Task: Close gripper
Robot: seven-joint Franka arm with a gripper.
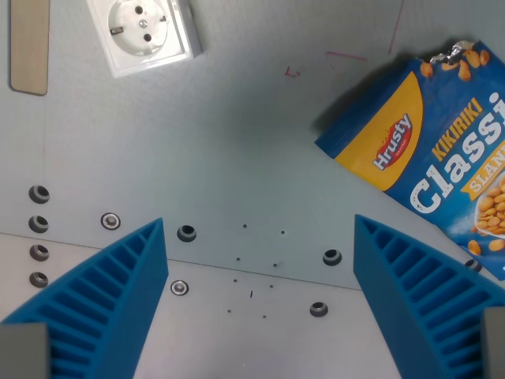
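Jaws wide apart w/ bare table between, snack bag at right edge, socket top-left.

Between the two blue ribbed fingers of the gripper lies only bare grey metal tabletop with small bolt holes. Ahead and towards the wrist view's right, a blue glossy peanut bag lies just beyond the right finger; ahead-left, well apart, sits a white plastic wall socket
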